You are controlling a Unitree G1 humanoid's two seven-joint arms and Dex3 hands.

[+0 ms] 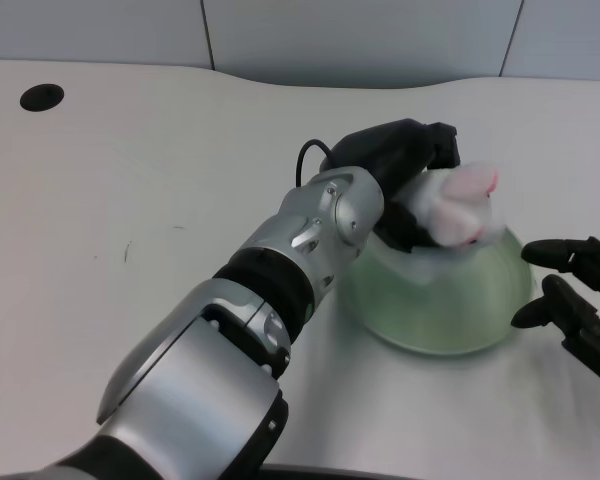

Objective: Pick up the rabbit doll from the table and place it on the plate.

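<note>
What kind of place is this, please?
Probably a lab or office test bench: a plain white table with a cable hole, grey wall panels, and only a doll held by the left hand and a plate on the table.

Rabbit doll (458, 205) – fuzzy plush cloth; plate (440, 300) – translucent green, glossy; left hand (400, 160) matt black plastic; table (130, 180) smooth matt white.

We seem to be in an office or lab test space. The white table (130, 170) has a curved back edge and a round black cable hole (42, 97) near its far left corner. Just behind the table stand plain grey partition panels (360, 40), joined by thin vertical seams.
</note>
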